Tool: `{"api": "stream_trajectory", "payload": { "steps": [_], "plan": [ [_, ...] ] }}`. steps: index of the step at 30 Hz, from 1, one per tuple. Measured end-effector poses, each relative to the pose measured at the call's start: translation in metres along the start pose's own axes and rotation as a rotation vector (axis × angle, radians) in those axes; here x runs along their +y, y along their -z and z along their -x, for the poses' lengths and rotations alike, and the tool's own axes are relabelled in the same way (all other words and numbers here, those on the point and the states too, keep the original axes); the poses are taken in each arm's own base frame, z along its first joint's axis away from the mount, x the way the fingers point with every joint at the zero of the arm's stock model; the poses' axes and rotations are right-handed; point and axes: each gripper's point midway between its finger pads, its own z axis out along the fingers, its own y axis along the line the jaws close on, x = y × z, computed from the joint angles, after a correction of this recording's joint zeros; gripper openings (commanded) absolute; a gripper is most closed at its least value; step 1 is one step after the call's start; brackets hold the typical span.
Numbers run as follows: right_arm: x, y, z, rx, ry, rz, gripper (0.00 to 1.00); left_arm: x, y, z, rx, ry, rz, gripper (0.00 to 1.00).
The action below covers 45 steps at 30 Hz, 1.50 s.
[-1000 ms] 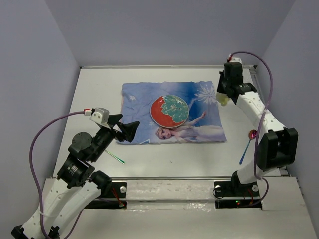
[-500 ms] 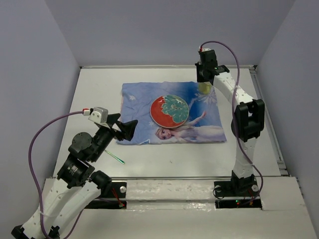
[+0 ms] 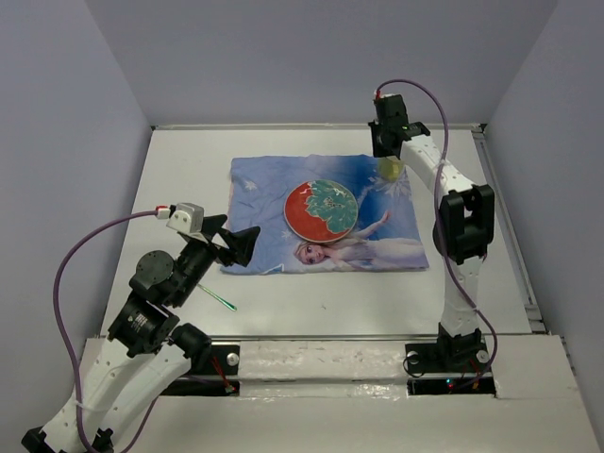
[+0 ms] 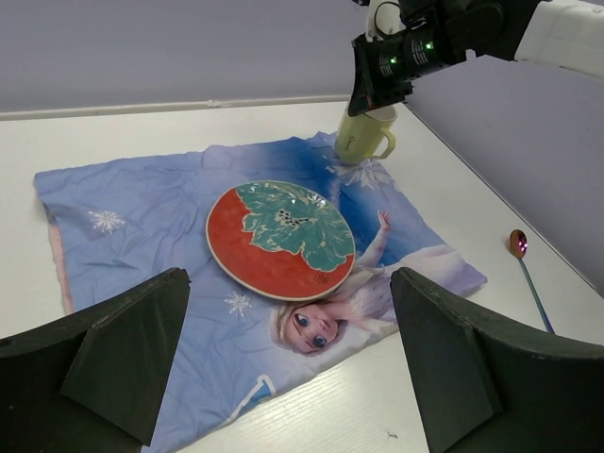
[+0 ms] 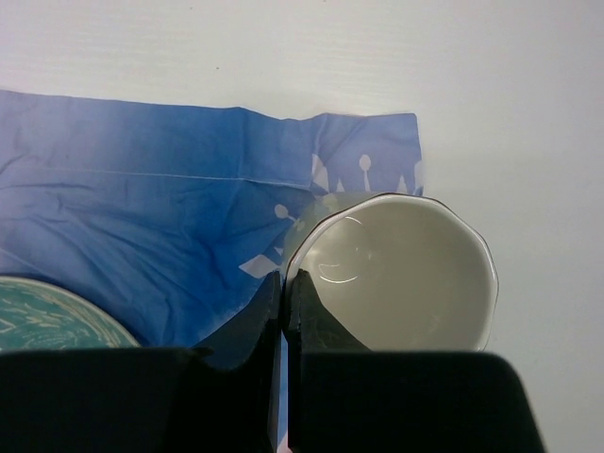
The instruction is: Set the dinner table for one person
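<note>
The dinner table point(image 3: 189, 179) has a blue princess-print cloth mat point(image 3: 264, 189) spread across its middle. A red-and-green plate point(image 3: 321, 209) lies flat on the cloth, near the centre. A pale yellow mug point(image 3: 388, 168) stands upright at the mat's far right corner, beyond and to the right of the plate and apart from it. Seen from above, its base overlaps the cloth's corner and partly the bare surface. I cannot tell whether it rests there or hangs just above.

The right gripper point(image 5: 284, 311) comes at the mug from above. It is nearly closed and pinches the rim wall on the side facing the plate, one finger inside the cup and one outside. The handle points away from the plate, toward the table's right edge. The mug therefore sits directly under that pincer with its axis vertical. The likely next step is to let go and lift straight up without tipping it.

The left gripper point(image 3: 236, 243) is spread wide and empty near the mat's near left corner, well apart from the mug. A green utensil point(image 3: 217, 300) lies on bare table beside the left arm, and a spoon point(image 4: 525, 269) lies right of the mat.
</note>
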Motion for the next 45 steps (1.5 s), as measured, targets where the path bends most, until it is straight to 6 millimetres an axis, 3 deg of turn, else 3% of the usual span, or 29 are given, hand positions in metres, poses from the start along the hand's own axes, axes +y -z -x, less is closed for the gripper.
{"api": "stream_trajectory", "payload": {
  "steps": [3, 8, 13, 18, 22, 26, 29, 30, 33, 37, 39, 41, 42, 45],
  "plan": [
    [0.000, -0.008, -0.005, 0.012, 0.005, -0.010, 0.00, 0.000, 0.000, 0.000, 0.000, 0.000, 0.001, 0.99],
    [0.002, -0.019, -0.017, 0.043, 0.013, -0.014, 0.12, 0.001, 0.000, 0.000, -0.001, 0.000, 0.004, 0.99],
    [0.001, -0.021, -0.016, 0.037, 0.018, -0.021, 0.49, 0.002, 0.000, 0.000, -0.002, 0.000, 0.008, 0.99],
    [-0.003, -0.017, -0.008, 0.011, 0.013, -0.037, 0.68, 0.003, 0.000, 0.001, -0.003, 0.000, 0.013, 0.99],
    [-0.004, 0.009, 0.002, -0.022, -0.015, -0.007, 0.70, 0.004, 0.000, 0.001, -0.005, 0.000, 0.018, 0.99],
    [0.001, 0.060, 0.016, -0.102, -0.056, 0.059, 0.71, 0.011, -0.001, 0.002, -0.010, 0.000, 0.052, 0.99],
    [0.017, 0.103, 0.018, -0.172, -0.066, 0.130, 0.71, 0.018, 0.000, 0.002, -0.015, 0.000, 0.091, 0.99],
    [0.033, 0.124, 0.017, -0.202, -0.064, 0.183, 0.71, 0.023, 0.000, 0.003, -0.018, 0.003, 0.116, 0.99],
    [0.073, 0.154, 0.007, -0.253, -0.052, 0.304, 0.71, 0.034, 0.001, 0.003, -0.024, 0.009, 0.176, 0.99],
    [0.150, 0.184, -0.040, -0.233, 0.017, 0.487, 0.70, 0.051, 0.004, 0.004, -0.035, 0.020, 0.270, 0.99],
    [0.174, 0.191, -0.061, -0.207, 0.046, 0.541, 0.70, 0.059, 0.007, 0.003, -0.036, 0.023, 0.313, 0.99],
    [0.220, 0.209, -0.098, -0.174, 0.108, 0.635, 0.68, 0.072, 0.012, 0.002, -0.037, 0.022, 0.391, 0.99],
    [0.228, 0.213, -0.104, -0.169, 0.119, 0.651, 0.67, 0.079, 0.016, 0.003, -0.041, 0.022, 0.436, 0.99],
    [0.293, 0.239, -0.140, -0.157, 0.205, 0.769, 0.63, 0.091, 0.030, 0.014, -0.082, 0.032, 0.519, 0.99]
  ]
}}
